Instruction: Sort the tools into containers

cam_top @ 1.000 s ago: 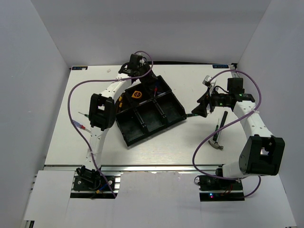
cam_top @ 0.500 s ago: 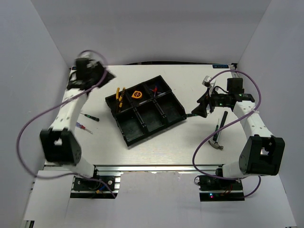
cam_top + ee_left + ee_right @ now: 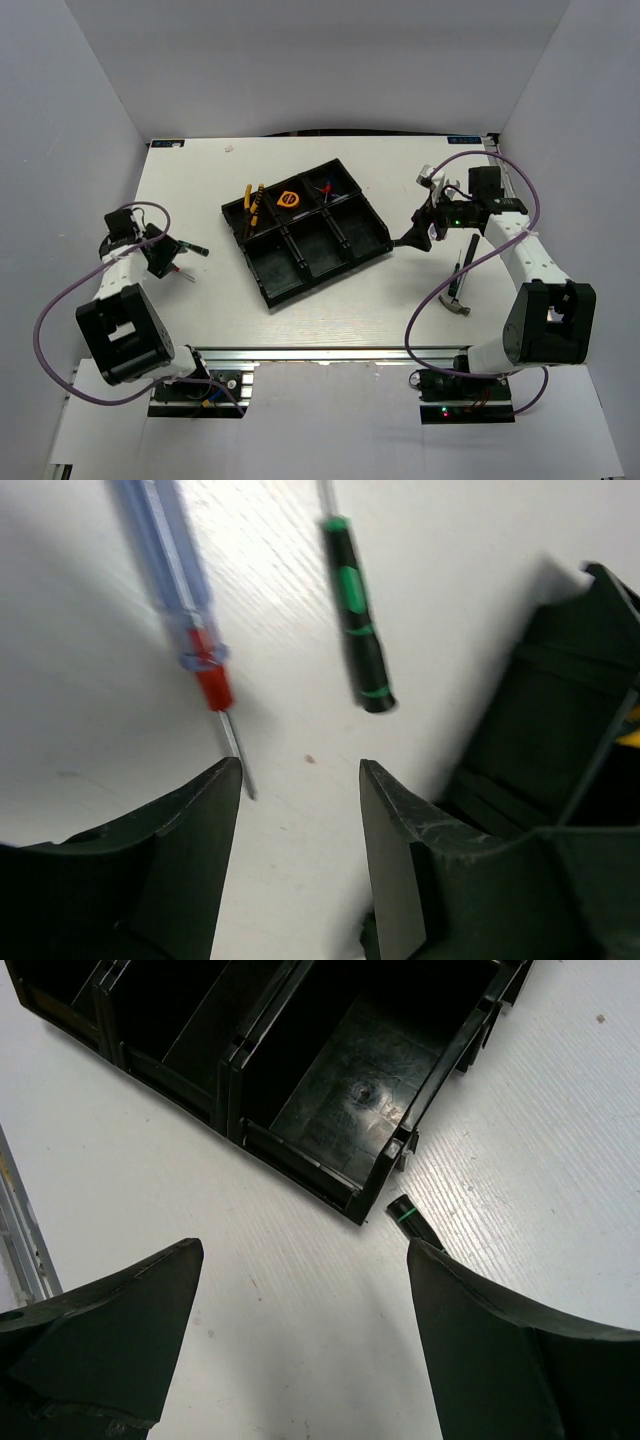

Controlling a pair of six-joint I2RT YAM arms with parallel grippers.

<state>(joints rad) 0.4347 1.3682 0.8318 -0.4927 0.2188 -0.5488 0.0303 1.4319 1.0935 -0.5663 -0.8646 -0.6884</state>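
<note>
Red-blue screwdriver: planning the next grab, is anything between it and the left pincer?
Nothing visible. Only bare table separates the left pincer from the red-blue screwdriver; the green-black tool lies apart, beside it.

tray [image 3: 340, 1080] matt blk plastic; table [image 3: 250, 1290] white, fine-ribbed, prob. laminate

Pliers [image 3: 253, 203], tape measure [image 3: 289, 198] in tray [image 3: 318, 251]; hammer [image 3: 457, 306] outside.

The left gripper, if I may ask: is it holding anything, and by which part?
Nothing is held. The left gripper is open and empty; the red-blue screwdriver and the green-black tool lie loose beyond its fingertips.
</note>
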